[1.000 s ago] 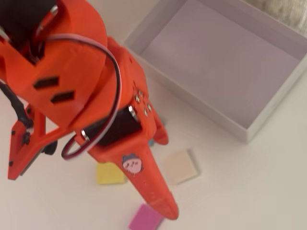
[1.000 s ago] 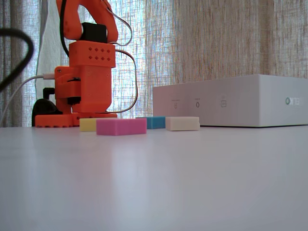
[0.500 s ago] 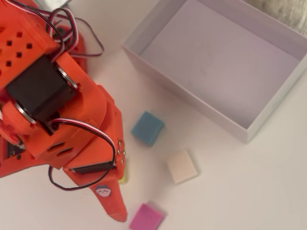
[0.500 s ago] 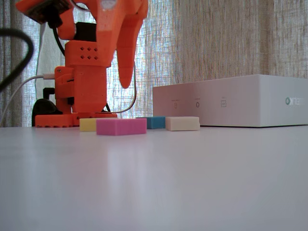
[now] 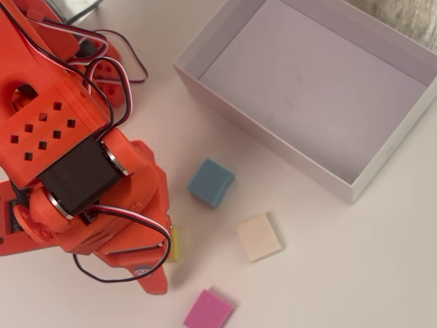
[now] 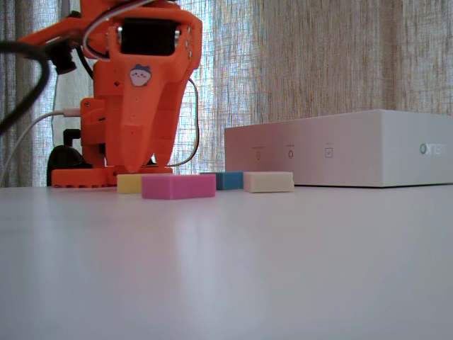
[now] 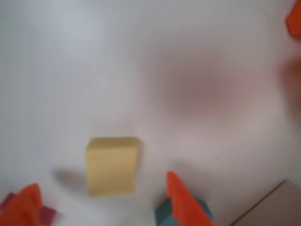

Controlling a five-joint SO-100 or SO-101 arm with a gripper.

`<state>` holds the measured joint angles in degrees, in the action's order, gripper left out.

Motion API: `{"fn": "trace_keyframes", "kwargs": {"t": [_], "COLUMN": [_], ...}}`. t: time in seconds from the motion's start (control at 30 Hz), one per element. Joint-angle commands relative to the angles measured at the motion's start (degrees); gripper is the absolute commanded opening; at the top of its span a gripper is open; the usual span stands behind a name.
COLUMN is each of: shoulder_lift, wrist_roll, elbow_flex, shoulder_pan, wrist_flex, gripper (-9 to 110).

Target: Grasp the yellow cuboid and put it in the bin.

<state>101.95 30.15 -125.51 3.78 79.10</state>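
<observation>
- Gripper swung down in the last second from high beside the base to just above the table; fingers spread wide, nothing held, tips hanging either side of the yellow block in the wrist view.
- Approach step now, by the look of it: block sitting between the open fingers but not touched yet, so lowering and closing remain.
- Yellow block flat on the table, mostly hidden under the arm from above, only a sliver showing; seen low at the left end of the row in the fixed view.
- No shift in the pink block, blue block or cream block.
- White box well apart from the yellow block, open-topped, floor bare, nothing inside.
- Likely carry path over the blue block toward the box's near wall.
</observation>
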Motion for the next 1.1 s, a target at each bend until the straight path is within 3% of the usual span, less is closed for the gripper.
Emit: {"fn": "trace_keyframes", "kwargs": {"t": [0.0,0.5,0.6,0.73,1.07], "shoulder_lift": [-1.14,-5.80,-5.80,-6.06,1.05], "wrist_roll": [-0.88,-2.99,-3.43,-3.96,-12.22], "elbow_flex": [0.35,1.76,1.76,1.76,13.80], "shoulder_pan": [0.53,3.08,3.16,3.43,0.70], "wrist_flex": [-0.26,-3.52,-3.69,-4.22,-1.85], "gripper": [33,19,11,-8,-8]}}
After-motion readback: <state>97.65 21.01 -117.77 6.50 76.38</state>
